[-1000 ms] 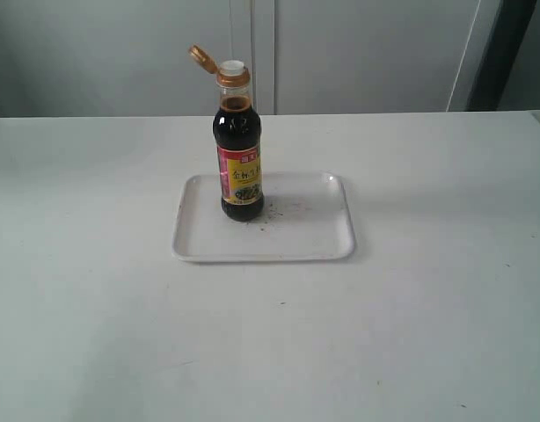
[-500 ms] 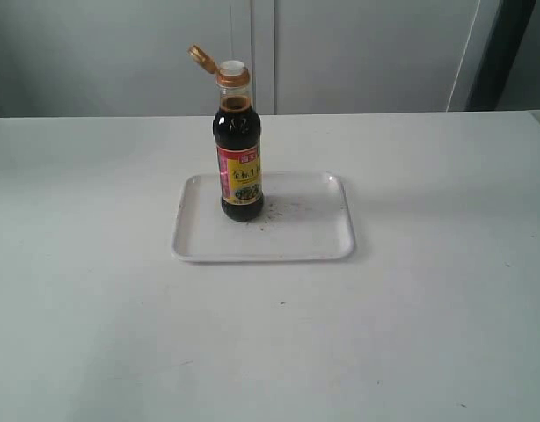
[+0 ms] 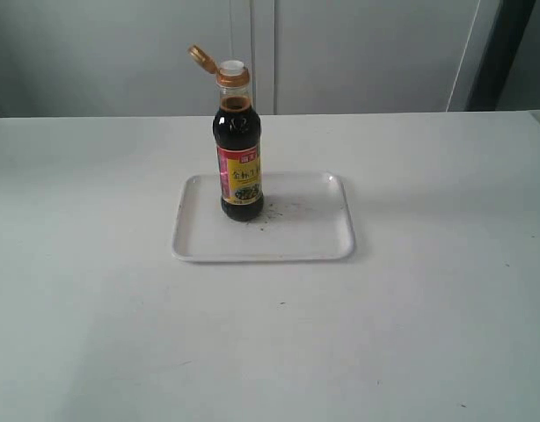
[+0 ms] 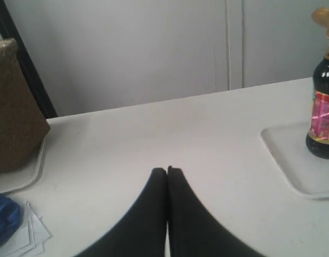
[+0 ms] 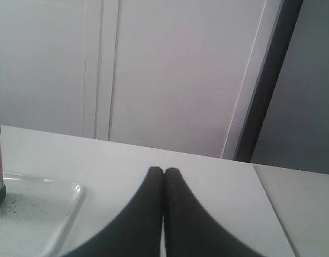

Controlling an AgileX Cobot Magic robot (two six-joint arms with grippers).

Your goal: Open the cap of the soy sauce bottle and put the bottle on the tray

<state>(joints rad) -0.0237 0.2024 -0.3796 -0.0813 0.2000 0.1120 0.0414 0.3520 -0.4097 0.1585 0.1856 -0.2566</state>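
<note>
While neither arm appears in the exterior view, the soy sauce bottle [image 3: 240, 154] stands upright on the tray [image 3: 314, 237], toward the tray's nine o'clock side and a little back from its centre. Its cap [image 3: 202, 58] is flipped open, hanging off the neck toward ten o'clock, with the white spout [image 3: 232, 67] bare. Dark specks lie on the tray just beside the bottle's base, toward three o'clock.

From the left wrist view, the left gripper [image 4: 167, 170] has its two black fingers pressed together with nothing between them, hovering over bare table [image 4: 154, 139]. The bottle and a corner of the tray sit well away, toward two o'clock of the fingertips. A brown woven object [image 4: 14, 107] on a white dish, and blue material on papers, lie at the table's edge.

From the right wrist view, the right gripper [image 5: 164, 171] is likewise closed on nothing. A sliver of the bottle and a tray corner show toward nine o'clock.

Judging by this, both parts of the task look finished. Doing this last step well means keeping both arms clear of the bottle, since a nudge could tip it and spill through the open spout.
</note>
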